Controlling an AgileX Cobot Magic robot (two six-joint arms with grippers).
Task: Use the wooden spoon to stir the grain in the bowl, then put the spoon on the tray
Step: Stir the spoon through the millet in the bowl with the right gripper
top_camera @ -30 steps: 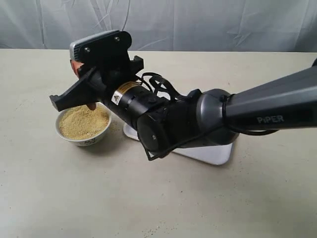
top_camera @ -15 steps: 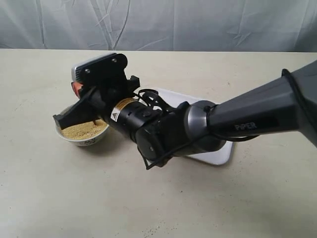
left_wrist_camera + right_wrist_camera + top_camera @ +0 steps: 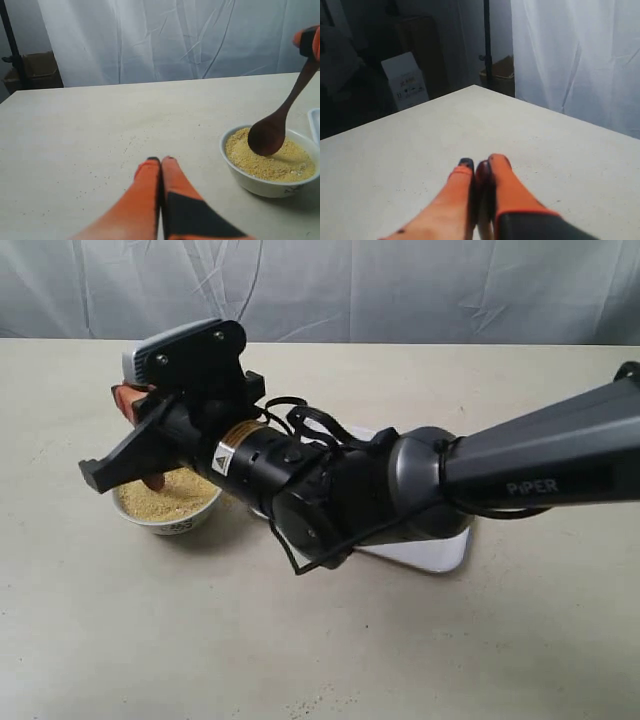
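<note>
Right arm blocks most of the exterior view: only a corner of the tray [image 3: 447, 552] shows past it, and only the dark round end of the spoon [image 3: 272, 131] pokes out under the right tool [image 3: 480, 167]. The right wrist camera looks off past the counter [image 3: 150, 640] edge and misses the bowl [image 3: 267, 184] entirely. Between that tool's pinched orange fingers [image 3: 501, 172] sits a dark sliver, hard to make out there. The left wrist view settles it: right tool is clamped on the top of the spoon handle. Spoon long axis is steeply tilted, round end down inside the bowl rim and low over the grain [image 3: 287, 162], handle rising out of the bowl to the tool. Can't tell if the round end touches the grain. Left tool [image 3: 161, 162] is closed with tips together and nothing held, well above bare counter well away from the bowl. Tray lies just beside the bowl.
</note>
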